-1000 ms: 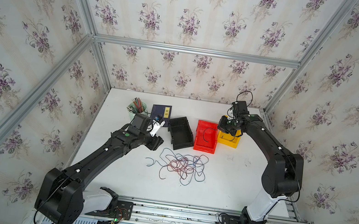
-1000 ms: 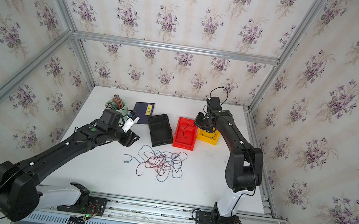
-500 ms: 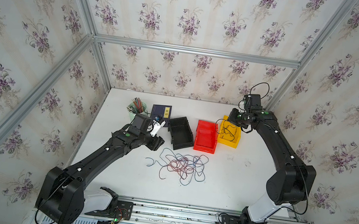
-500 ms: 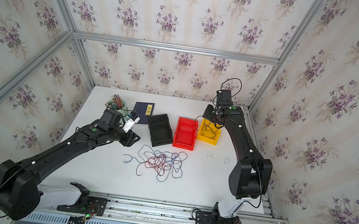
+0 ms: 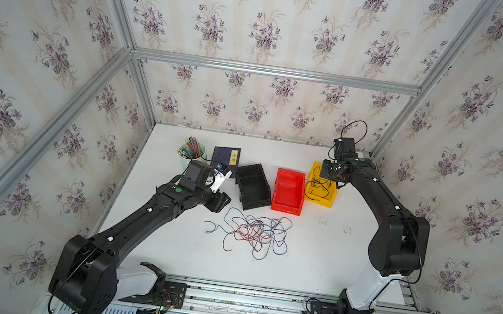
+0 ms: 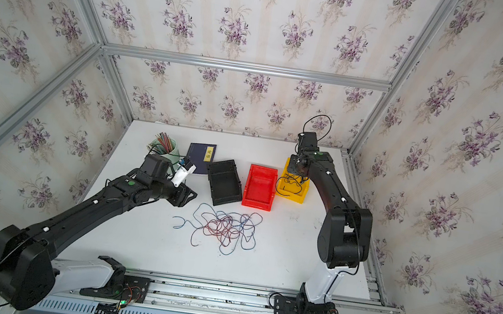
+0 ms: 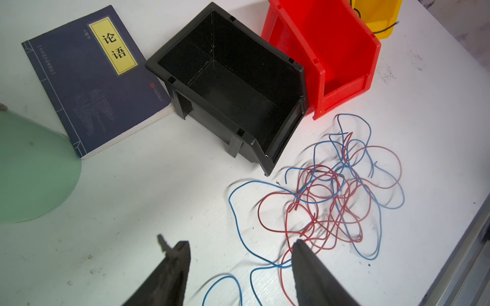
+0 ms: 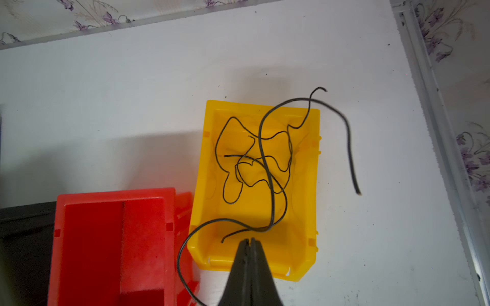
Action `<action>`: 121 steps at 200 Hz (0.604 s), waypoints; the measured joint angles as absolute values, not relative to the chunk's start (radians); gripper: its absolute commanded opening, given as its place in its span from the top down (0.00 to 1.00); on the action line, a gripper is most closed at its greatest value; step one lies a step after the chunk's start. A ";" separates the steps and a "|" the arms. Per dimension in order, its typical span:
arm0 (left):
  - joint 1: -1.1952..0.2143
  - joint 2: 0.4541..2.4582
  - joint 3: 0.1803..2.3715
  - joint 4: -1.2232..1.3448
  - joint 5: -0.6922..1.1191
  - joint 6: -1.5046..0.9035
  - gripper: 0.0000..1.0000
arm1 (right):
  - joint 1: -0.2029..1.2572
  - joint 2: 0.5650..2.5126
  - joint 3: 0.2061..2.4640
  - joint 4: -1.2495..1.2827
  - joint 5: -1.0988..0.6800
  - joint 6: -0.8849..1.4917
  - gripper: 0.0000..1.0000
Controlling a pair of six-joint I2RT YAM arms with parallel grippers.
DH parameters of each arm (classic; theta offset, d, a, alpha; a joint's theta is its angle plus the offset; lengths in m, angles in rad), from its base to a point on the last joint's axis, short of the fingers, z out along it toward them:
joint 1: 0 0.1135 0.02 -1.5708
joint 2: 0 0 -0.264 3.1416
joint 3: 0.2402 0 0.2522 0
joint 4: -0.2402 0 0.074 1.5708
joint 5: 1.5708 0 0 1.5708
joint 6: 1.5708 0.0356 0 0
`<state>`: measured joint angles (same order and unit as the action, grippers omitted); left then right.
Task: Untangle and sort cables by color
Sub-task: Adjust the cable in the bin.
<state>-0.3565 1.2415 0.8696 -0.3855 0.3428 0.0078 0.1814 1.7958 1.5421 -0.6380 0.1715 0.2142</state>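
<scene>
Red and blue cables (image 5: 252, 232) (image 6: 226, 228) lie tangled on the white table in front of the bins. My left gripper (image 7: 238, 254) (image 5: 220, 200) hovers open at the tangle's left edge, with a blue strand on the table under its gap. A row of bins stands behind: black (image 5: 252, 185), red (image 5: 288, 192), yellow (image 5: 324, 203). Thin black cables (image 8: 238, 159) lie in the yellow bin (image 8: 305, 212). My right gripper (image 8: 249, 239) (image 5: 334, 176) is shut above that bin. A raised black cable (image 8: 261, 148) loops from it over the bin, its grip point hidden.
A green cup of pencils (image 5: 191, 152) and a dark blue book (image 5: 225, 157) sit at the back left beside the black bin (image 7: 225, 79). The red bin (image 8: 111, 238) touches the yellow one. Frame walls close the back and sides; a rail (image 5: 255, 300) runs along the front.
My right gripper swung toward the back right corner, then came back over the yellow bin with the black cable swinging. The left arm and the tangle have not moved.
</scene>
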 measured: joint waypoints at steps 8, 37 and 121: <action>-0.357 1.242 0.870 -0.385 0.344 0.007 0.35 | 0.176 1.795 1.545 -0.628 0.181 0.209 1.00; -0.357 1.242 0.870 -0.385 0.344 -0.005 0.35 | 0.164 1.796 1.548 -0.615 0.201 0.199 1.00; -0.358 1.256 0.860 -0.372 0.345 -0.030 0.35 | 0.041 1.759 1.388 -0.604 -0.068 0.287 0.64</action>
